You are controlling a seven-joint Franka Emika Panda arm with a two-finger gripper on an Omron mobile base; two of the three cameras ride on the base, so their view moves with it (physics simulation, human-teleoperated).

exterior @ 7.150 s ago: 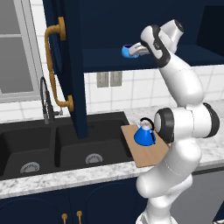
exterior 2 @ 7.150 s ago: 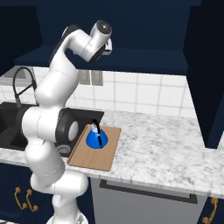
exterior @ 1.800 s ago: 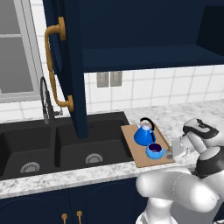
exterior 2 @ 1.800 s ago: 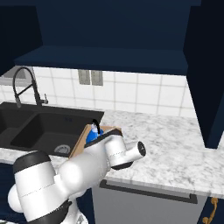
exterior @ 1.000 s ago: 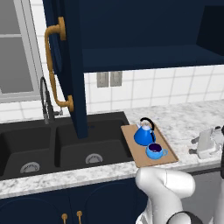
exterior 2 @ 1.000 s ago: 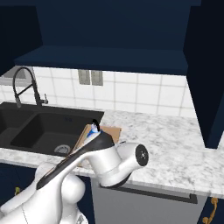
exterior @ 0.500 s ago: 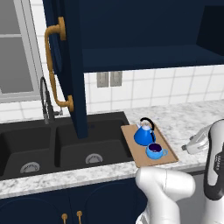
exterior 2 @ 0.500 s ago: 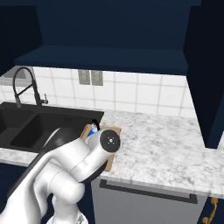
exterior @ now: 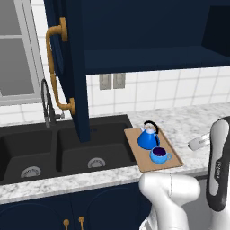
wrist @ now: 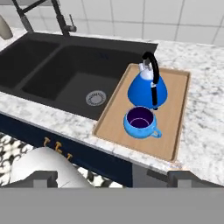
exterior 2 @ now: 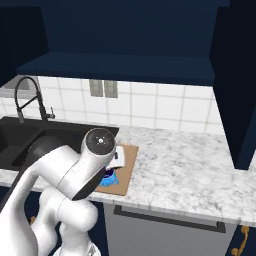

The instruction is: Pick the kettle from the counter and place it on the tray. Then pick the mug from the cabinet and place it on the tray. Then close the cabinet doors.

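The blue cone-shaped kettle (wrist: 146,87) stands upright on the wooden tray (wrist: 175,127), on the counter (exterior: 197,126) right of the sink. The light-blue mug (wrist: 140,122) sits on the tray just in front of the kettle, its handle to the right. Both also show in the left base view: kettle (exterior: 147,136), mug (exterior: 159,155), tray (exterior: 134,143). My gripper (wrist: 113,178) hangs back from the tray over the counter's front edge, open, with nothing between its fingers. The cabinet (exterior: 148,58) stands open, its left door (exterior: 72,67) and right door (exterior 2: 235,85) swung out.
A black double sink (wrist: 65,74) with a dark faucet (exterior: 47,105) lies left of the tray. My white arm (exterior 2: 75,170) covers most of the tray in the right base view. Bare marble counter (exterior 2: 185,170) stretches right of the tray. Navy base cabinets (exterior: 67,211) run below.
The mug, in the cabinet at my gripper several seconds ago, now sits on the tray. Over the last second the arm has risen a little and shifted slightly left, gripper still open.
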